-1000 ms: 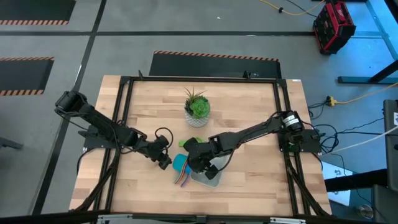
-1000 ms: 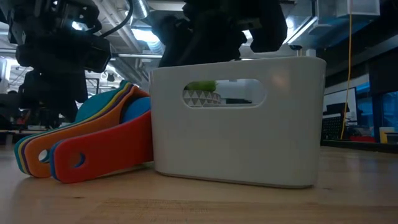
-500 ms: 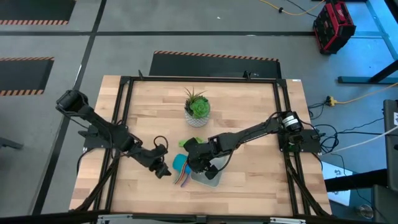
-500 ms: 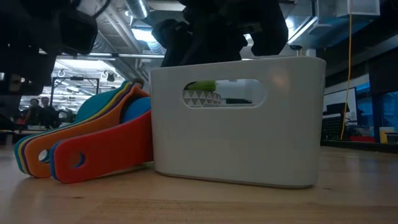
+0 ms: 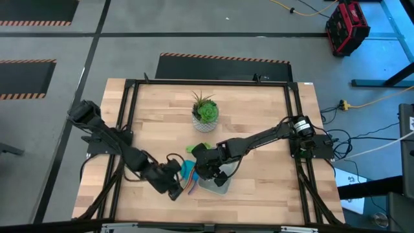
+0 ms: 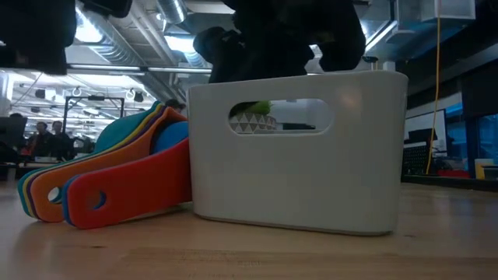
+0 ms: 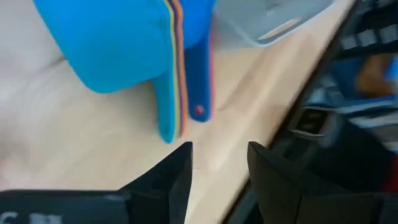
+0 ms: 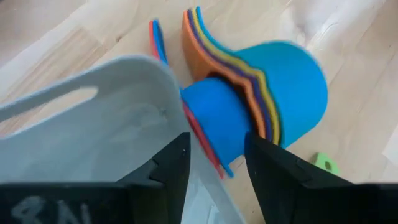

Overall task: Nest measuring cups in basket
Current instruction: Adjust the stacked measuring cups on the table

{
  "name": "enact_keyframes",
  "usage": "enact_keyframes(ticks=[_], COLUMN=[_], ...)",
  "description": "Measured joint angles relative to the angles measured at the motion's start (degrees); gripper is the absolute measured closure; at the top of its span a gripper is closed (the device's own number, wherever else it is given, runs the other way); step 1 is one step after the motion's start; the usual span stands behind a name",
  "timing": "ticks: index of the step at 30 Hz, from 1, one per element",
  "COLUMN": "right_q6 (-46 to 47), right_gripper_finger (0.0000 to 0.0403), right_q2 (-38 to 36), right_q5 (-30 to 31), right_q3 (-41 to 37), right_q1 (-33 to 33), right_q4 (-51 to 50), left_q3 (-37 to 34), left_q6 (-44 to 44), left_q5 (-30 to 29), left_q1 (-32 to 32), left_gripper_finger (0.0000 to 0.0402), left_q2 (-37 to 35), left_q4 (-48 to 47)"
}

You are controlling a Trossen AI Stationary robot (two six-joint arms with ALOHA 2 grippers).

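The measuring cups point(image 5: 189, 173) form a nested stack lying on its side on the table, outside the basket point(image 5: 221, 184). In the low view the stack point(image 6: 117, 179) leans against the basket's end wall point(image 6: 311, 179), with its handle ends on the wood. My left gripper point(image 5: 176, 192) stands open just near of the handles point(image 7: 180, 93), with nothing between its fingers point(image 7: 219, 163). My right gripper point(image 8: 214, 152) hovers open above the basket's rim point(image 8: 93, 81) and the blue cup point(image 8: 217, 121).
A white pot with a green plant point(image 5: 206, 116) stands toward the far middle of the table. A small green piece point(image 8: 323, 163) lies on the wood beyond the cups. A black frame point(image 5: 129, 129) runs along the table's edges. Bare wood lies left and near of the cups.
My left gripper has swung toward the table's near edge and a little to the right, and now sits beside the cups' handle ends, still open. In the low view it has gone up to the picture's top left corner. The cups, the basket and my right gripper have kept still.
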Motion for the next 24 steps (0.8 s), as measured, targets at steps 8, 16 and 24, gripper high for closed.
enact_keyframes(ticks=[8,16,24], right_q6=[-0.1,-0.1,-0.1], right_gripper_finger=[0.0247,0.0247,0.0247], right_q2=[0.0,0.0,0.0], right_q5=[0.0,0.0,0.0], right_q3=[2.1,2.1,2.1], right_q1=[0.1,0.1,0.1], right_q4=[-3.6,-3.6,-3.8], left_q3=[6.9,7.0,7.0], left_q6=[2.4,1.8,5.0], left_q5=[-0.9,-0.8,3.8], left_q1=[0.2,1.2,3.2], left_gripper_finger=[0.0255,0.0255,0.0236], left_q2=[7.7,9.2,9.2], left_q4=[-4.0,-3.2,-3.1])
